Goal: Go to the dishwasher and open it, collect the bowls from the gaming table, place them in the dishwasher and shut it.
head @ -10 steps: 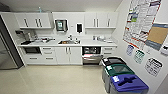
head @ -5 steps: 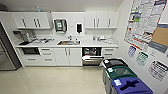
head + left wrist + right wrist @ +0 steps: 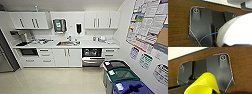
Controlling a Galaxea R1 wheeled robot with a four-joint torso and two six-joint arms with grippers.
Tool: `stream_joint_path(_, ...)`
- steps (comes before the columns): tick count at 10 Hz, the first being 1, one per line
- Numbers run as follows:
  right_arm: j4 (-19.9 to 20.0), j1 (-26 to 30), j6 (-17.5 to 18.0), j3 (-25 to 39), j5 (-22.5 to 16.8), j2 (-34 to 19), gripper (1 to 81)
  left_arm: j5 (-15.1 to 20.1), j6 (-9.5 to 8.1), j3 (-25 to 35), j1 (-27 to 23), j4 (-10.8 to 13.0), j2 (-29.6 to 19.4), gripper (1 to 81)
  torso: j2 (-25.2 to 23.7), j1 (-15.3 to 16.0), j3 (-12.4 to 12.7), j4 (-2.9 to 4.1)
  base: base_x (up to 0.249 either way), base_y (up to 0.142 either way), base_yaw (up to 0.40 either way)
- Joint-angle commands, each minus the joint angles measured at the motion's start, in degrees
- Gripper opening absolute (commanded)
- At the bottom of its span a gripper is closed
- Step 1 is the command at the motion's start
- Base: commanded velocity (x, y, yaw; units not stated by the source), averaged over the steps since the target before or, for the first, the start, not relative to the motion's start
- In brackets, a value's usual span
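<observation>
The dishwasher [image 3: 93,61] sits under the counter right of the sink, its steel door tipped partly open over a dark racked interior. It lies ahead of me across the pale floor. A white bowl [image 3: 238,32] looms large in the left wrist view, carried by my left gripper [image 3: 218,41]. A yellow bowl [image 3: 204,84] shows close in the right wrist view, carried by my right gripper [image 3: 209,90]. The gaming table is out of view.
White cabinets and drawers [image 3: 46,57] line the counter with a sink [image 3: 68,43]. Three bins, black [image 3: 115,65], green [image 3: 122,75] and blue [image 3: 131,88], stand along the right wall near the dishwasher. A dark fridge [image 3: 5,57] is at the left. Open floor [image 3: 55,80] lies in front.
The whole head picture has shifted slightly, with the bins a little lower and nearer, so the camera has moved. The dishwasher door stays as it was.
</observation>
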Motion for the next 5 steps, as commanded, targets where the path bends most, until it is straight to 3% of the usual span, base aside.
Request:
stream_joint_path(1,-0.51,2.47,-0.11,0.16,-2.43,-0.72,1.0,1.14,0.06,0.12,-1.81,0.01,-0.87,1.0,0.0,0.0,0.0,0.0,0.115,0.0,0.0)
stream_joint_path(5,-0.59,2.56,-0.11,0.16,-2.43,-0.72,1.0,1.14,-0.03,0.12,-1.81,0.01,-0.96,1.0,0.0,0.02,0.0,0.0,0.098,0.0,0.0)
